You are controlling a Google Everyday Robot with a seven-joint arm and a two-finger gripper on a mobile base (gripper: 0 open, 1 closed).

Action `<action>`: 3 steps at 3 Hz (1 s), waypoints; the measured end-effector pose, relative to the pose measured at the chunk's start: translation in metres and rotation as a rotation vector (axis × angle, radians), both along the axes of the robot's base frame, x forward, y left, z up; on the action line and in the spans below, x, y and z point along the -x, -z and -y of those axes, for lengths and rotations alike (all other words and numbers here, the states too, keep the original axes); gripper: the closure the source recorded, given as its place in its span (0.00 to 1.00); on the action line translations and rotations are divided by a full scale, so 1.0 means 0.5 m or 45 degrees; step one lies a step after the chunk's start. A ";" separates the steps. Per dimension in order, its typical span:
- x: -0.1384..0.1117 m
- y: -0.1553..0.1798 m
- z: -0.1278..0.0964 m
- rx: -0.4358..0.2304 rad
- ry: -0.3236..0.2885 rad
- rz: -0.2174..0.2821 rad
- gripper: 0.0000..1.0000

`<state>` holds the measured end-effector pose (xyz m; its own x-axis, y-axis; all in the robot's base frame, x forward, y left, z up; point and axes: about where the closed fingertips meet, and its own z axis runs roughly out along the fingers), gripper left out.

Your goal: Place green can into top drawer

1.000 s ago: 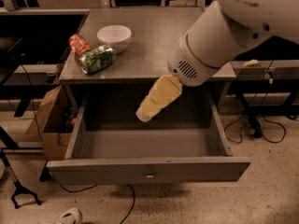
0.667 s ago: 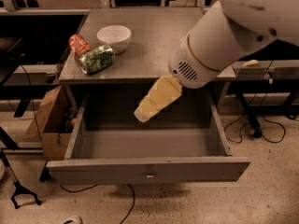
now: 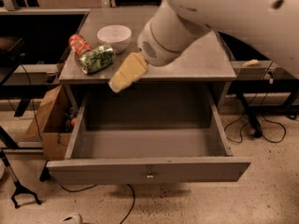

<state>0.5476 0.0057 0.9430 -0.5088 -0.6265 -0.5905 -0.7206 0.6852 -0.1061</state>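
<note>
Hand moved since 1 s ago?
Yes. The hand went left and back, from over the drawer to the table front edge, nearer the green can.

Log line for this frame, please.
gripper: at table front edge, near green can | green can: on its side on table | drawer: open, empty

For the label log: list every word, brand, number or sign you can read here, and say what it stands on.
No text here can be read.
green can: mottled label, print too blurred to read.
red-orange can: markings too blurred to read.
top drawer, bowl: no lettering seen.
claw, at the table's front edge near the green can: no lettering seen.
</note>
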 end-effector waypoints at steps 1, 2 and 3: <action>-0.087 0.054 -0.048 -0.044 0.125 -0.055 0.00; -0.153 0.092 -0.137 -0.115 0.219 -0.120 0.00; -0.149 0.093 -0.147 -0.141 0.255 -0.145 0.00</action>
